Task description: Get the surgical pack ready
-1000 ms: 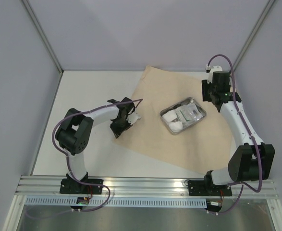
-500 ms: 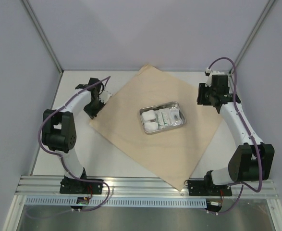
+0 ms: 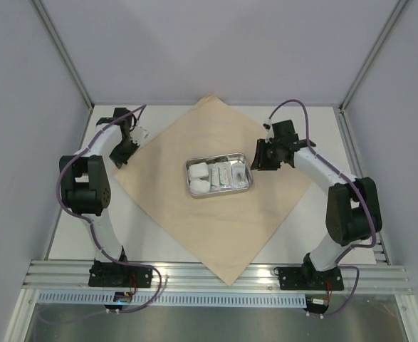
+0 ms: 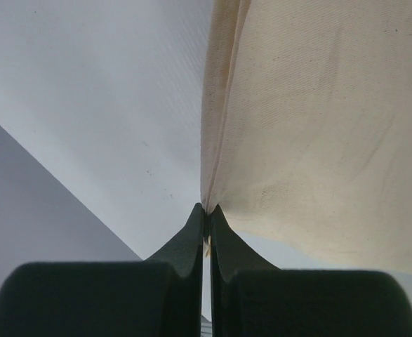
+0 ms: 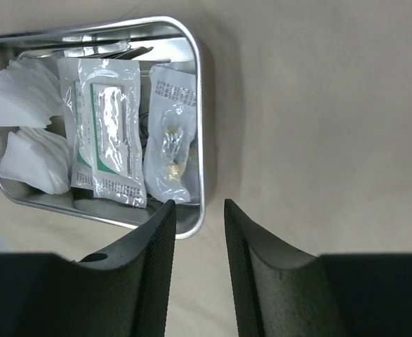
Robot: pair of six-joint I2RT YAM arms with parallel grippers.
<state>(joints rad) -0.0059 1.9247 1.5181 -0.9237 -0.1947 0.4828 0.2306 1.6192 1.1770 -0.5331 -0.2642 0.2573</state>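
Observation:
The tan wrap sheet (image 3: 216, 228) lies as a diamond on the white table. The steel tray (image 3: 249, 176) sits on its middle, holding white gauze pads (image 3: 199, 178) and clear packets (image 3: 230, 173). My left gripper (image 3: 122, 158) is at the sheet's left corner, shut on a pinched fold of the sheet (image 4: 318, 126) between its tips (image 4: 207, 207). My right gripper (image 3: 256, 162) hovers at the tray's right end. Its jaws (image 5: 197, 210) stand open astride the tray rim (image 5: 200, 126), apart from it. Steel instruments (image 5: 100, 48) lie along the tray's far side, beside gauze (image 5: 23, 91) and packets (image 5: 107, 133).
Grey booth walls and slanted metal posts (image 3: 63, 53) close in the table on three sides. An aluminium rail (image 3: 216, 274) with both arm bases runs along the near edge. Bare white table (image 3: 73, 221) shows left of the sheet and at the right (image 3: 337, 142).
The left gripper pulled the sheet's corner left and back, sliding the sheet and tray leftward. The right gripper came down to the tray's right rim, its jaws narrowing.

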